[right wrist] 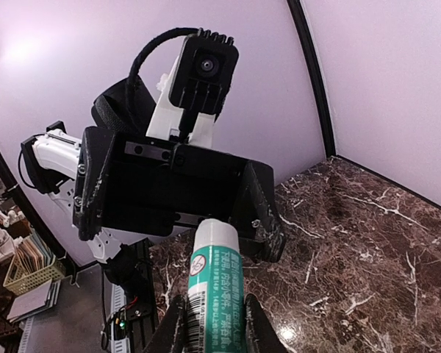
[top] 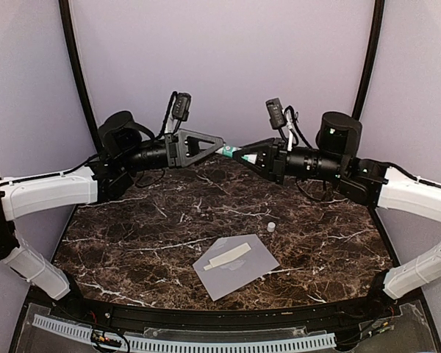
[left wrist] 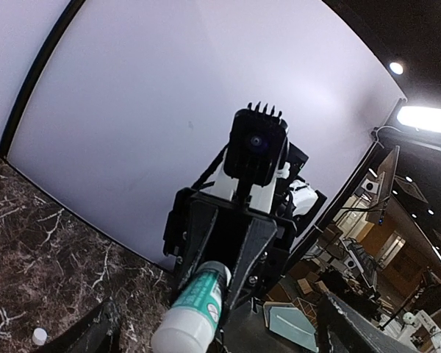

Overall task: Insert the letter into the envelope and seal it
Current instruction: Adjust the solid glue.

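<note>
From above, the envelope [top: 235, 266] lies flat on the marble table [top: 132, 220] with a pale strip [top: 228, 257] across it. A small white cap [top: 270, 226] sits just past its far right corner. Whether the letter is inside cannot be told. High above and well behind the envelope the two arms meet in the air, the right gripper [top: 244, 157] holding out a glue stick [top: 230, 152] toward the left gripper [top: 219, 148]. This looks like the sealing step, with the glue being readied; the next move calls for the left gripper to close on the stick's white end and the right one to let go. In the left wrist view that arm's own fingers [left wrist: 95, 331] stand spread wide, the stick's white end between them, not pinched. In the right wrist view its fingers [right wrist: 250, 323] are pressed onto the stick's barrel, clamping it.
</note>
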### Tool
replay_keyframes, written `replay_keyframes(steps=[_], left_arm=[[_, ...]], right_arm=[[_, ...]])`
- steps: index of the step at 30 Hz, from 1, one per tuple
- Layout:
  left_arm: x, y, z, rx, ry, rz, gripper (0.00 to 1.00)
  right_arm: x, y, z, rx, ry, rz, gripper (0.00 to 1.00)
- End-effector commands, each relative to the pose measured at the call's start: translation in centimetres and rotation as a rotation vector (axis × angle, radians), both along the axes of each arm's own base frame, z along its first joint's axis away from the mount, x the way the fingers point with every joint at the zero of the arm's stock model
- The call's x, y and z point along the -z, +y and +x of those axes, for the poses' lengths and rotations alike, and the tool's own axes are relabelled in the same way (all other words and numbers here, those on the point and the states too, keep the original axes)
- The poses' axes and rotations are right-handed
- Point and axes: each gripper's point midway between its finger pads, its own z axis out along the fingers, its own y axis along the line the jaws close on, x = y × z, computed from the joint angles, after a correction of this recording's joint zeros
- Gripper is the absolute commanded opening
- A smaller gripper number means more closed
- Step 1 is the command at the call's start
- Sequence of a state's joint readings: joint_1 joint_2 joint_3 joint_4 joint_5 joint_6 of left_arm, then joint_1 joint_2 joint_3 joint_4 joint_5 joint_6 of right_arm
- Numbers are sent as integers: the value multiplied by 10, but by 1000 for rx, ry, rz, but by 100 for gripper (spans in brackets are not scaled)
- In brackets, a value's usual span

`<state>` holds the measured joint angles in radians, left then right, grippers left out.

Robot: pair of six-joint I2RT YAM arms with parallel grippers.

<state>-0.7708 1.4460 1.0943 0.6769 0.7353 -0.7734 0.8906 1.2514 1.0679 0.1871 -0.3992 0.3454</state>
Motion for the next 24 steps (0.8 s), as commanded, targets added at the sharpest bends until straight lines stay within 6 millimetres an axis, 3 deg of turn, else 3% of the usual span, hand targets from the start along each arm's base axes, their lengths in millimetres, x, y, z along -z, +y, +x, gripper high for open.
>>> replay_keyframes(steps=[1, 6, 9, 11, 24], left_arm=[[6, -5, -10, 92, 91, 58, 90], [17, -7, -14, 146, 152, 116, 84], [23, -6, -15, 178, 190, 134, 65], [27, -5, -15, 201, 219, 144, 59], [38, -1, -20, 279, 304, 150, 35]], right_arm=[[9, 5, 0, 5, -53, -88, 0], [13, 7, -1, 5, -72, -127, 0], [14, 9, -3, -11, -80, -145, 0], [12, 11, -4, -16, -90, -146, 0], [20, 14, -9, -60, -101, -193, 0]])
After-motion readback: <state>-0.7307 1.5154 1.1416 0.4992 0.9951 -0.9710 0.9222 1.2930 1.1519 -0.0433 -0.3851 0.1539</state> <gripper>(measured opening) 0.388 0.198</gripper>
